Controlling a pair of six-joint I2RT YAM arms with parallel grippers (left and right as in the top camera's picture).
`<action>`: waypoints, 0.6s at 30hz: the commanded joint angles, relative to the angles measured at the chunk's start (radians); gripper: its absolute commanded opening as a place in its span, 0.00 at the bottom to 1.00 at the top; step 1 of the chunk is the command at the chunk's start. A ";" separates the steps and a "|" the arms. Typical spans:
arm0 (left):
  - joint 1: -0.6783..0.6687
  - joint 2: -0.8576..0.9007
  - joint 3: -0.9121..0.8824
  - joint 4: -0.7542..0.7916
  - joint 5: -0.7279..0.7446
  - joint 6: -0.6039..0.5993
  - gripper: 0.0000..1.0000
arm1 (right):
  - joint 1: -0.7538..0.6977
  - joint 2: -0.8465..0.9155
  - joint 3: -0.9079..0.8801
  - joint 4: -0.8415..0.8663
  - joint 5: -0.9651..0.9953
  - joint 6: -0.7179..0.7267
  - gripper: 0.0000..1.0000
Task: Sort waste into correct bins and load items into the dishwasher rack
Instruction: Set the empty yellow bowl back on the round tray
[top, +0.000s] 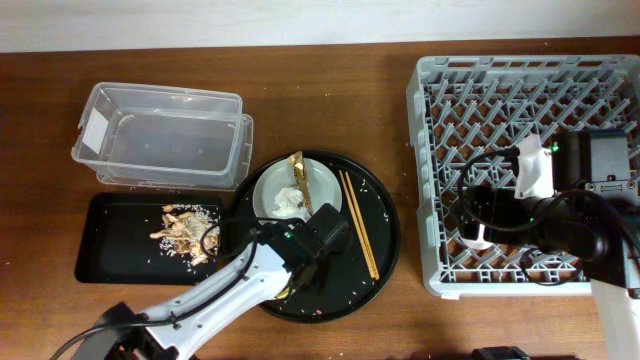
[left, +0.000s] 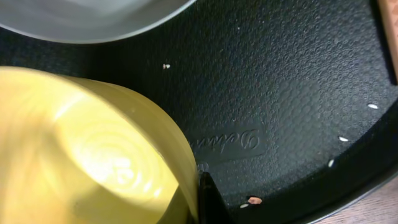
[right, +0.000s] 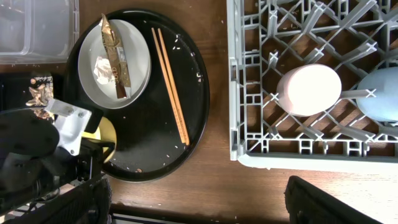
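My left gripper (top: 325, 232) is down on the round black tray, shut on the wall of the yellow bowl (left: 81, 155); one finger (left: 208, 199) presses its outer side. The bowl also shows in the right wrist view (right: 107, 138). The pale grey plate (top: 270, 190) holds the white tissue ball (top: 290, 203) and the gold-brown wrapper (top: 299, 175). The chopsticks (top: 358, 225) lie on the round tray. Food scraps (top: 185, 225) lie in the shallow black tray (top: 110, 250). My right gripper (top: 478, 205) is open and empty over the rack (top: 430, 120), where the pink cup (right: 309, 89) and blue cup (right: 379, 93) stand.
The clear plastic box (top: 160, 135) stands at the back left, touching the shallow tray. The round black tray (top: 385, 240) lies between the bins and the rack, with crumbs scattered on it. Bare wood table shows in front of the rack (right: 249, 186).
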 joint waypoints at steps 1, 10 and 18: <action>-0.008 0.011 0.003 -0.002 0.019 -0.012 0.32 | 0.010 -0.003 -0.002 0.000 -0.005 0.008 0.91; 0.063 0.010 0.311 -0.058 -0.003 0.073 0.79 | 0.010 -0.003 -0.002 0.000 -0.005 0.008 0.91; 0.255 0.208 0.311 0.186 -0.047 0.098 0.67 | 0.010 -0.003 -0.002 0.000 -0.005 0.008 0.91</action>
